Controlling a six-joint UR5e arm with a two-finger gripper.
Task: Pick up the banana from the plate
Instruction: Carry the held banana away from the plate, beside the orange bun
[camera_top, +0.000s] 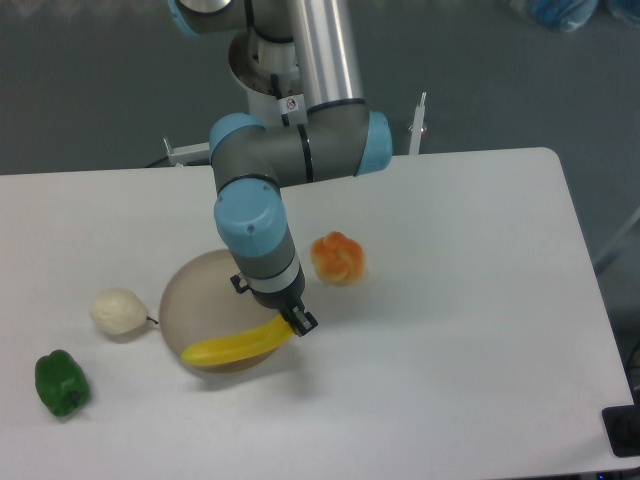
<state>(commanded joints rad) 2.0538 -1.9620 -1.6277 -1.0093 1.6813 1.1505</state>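
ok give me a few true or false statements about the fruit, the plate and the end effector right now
1. The end effector grips the banana at its right end. True.
2. The orange lobed fruit sits on the plate. False: it rests on the table, right of the plate.
3. A green pepper lies near the table's left front corner. True.
4. The pale round fruit lies right of the orange fruit. False: it lies left of the plate.
5. The banana's left end juts past the plate's front rim. True.
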